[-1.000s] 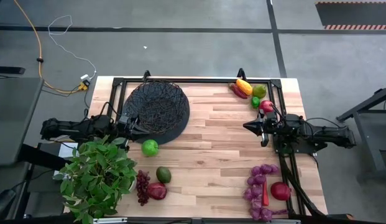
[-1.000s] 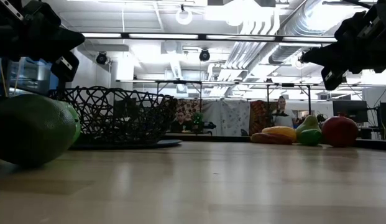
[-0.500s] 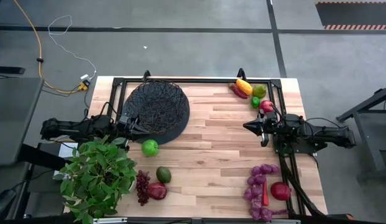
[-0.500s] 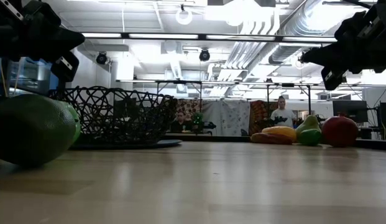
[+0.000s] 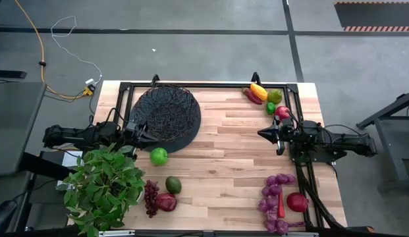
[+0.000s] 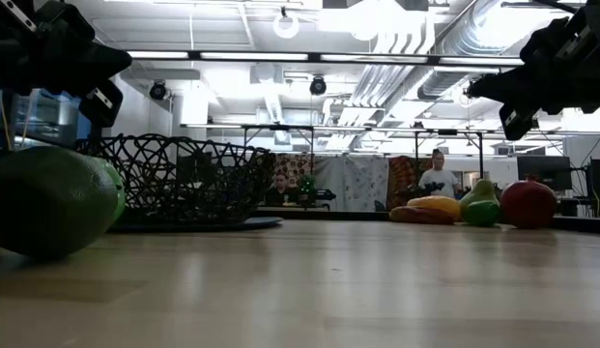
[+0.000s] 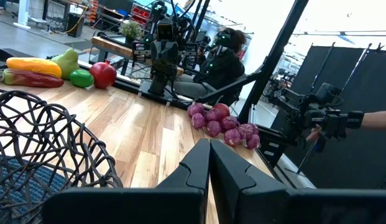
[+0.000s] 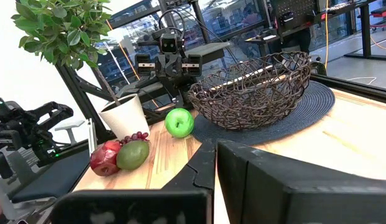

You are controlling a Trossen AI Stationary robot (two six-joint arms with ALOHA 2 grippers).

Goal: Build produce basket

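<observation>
The black wire basket [image 5: 166, 113] stands on a dark round mat at the table's far left, with nothing in it that shows. Produce lies in groups: a green apple [image 5: 159, 156], an avocado [image 5: 173, 185], dark grapes and a pomegranate [image 5: 166, 202] near left; a pepper, chili and green fruits [image 5: 263, 95] far right; purple onions [image 5: 275, 191] and a pomegranate [image 5: 297, 201] near right. My left gripper [image 5: 146, 132] is shut and empty beside the basket's left rim. My right gripper [image 5: 261, 133] is shut and empty at the right, above the table.
A leafy potted plant [image 5: 102, 187] stands at the near left corner. A black frame [image 5: 211, 84] runs along the table's far edge and down both sides. The middle of the wooden table [image 5: 224, 158] is bare. People show in the room behind.
</observation>
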